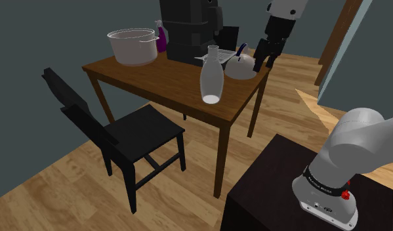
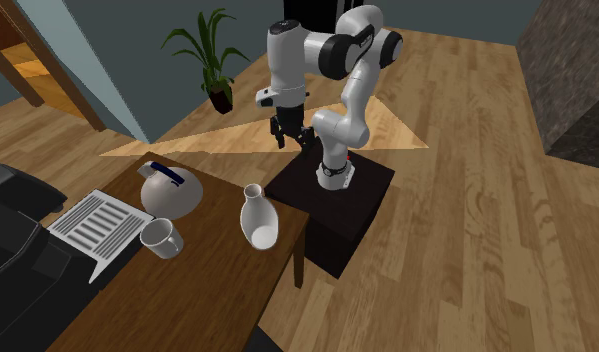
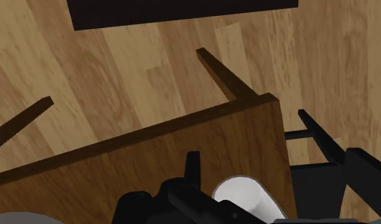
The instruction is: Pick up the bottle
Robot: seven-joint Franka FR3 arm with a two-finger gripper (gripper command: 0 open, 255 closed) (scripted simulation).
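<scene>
The bottle [image 1: 211,75] is a white carafe shape with a wide body and a narrow open neck. It stands upright near the wooden table's [image 1: 163,80] front edge, and from the other side the bottle [image 2: 257,218] sits close to the table corner. My black gripper [image 1: 265,63] hangs in the air, open and holding nothing, above and beyond the table's end by the kettle [image 1: 241,66]. In the second exterior view the gripper [image 2: 290,142] is high up between the table and my stand. A part of the bottle [image 3: 243,194] shows low in the wrist view, inside the table corner.
On the table stand a grey pot [image 1: 132,44], a purple spray bottle [image 1: 161,36], a black machine [image 1: 188,29], a white mug [image 2: 162,238] and a slatted tray [image 2: 95,224]. A black chair [image 1: 123,134] stands at the table's front. A potted plant [image 2: 215,55] stands behind the arm.
</scene>
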